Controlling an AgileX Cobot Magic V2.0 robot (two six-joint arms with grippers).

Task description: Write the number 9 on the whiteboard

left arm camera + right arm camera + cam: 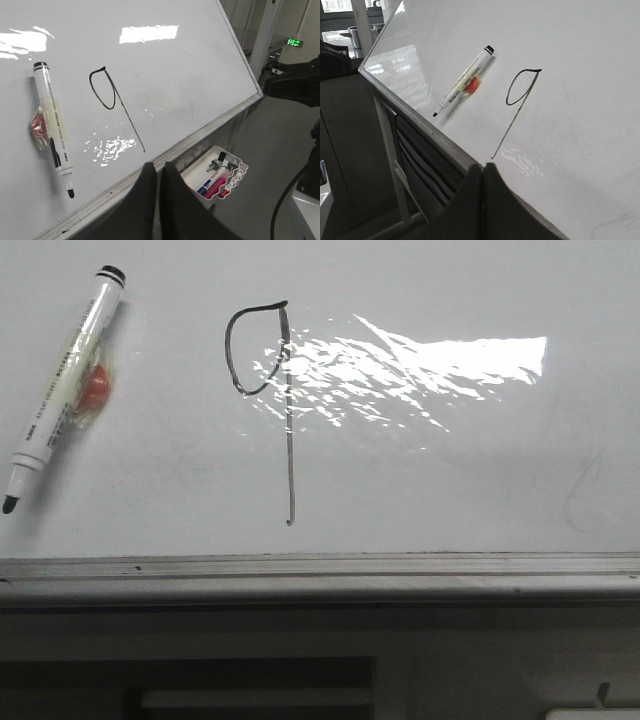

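Since both pincers (157,172) (483,172) hang pressed together — empty, off the whiteboard (450,490) — your number 9 (280,400) (stem upright) stands drawn, marker (65,390) to its left.

both arms hang back, seen only from their own wrists. the left gripper (159,172) has its fingers pressed together, holding nothing; the right gripper (482,172) likewise.

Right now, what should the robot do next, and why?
Probably nothing more than keep both arms back. The number 9 already stands on the whiteboard, loop and stem drawn, and the marker lies uncapped beside it. The left fingers and right fingers are closed and empty.
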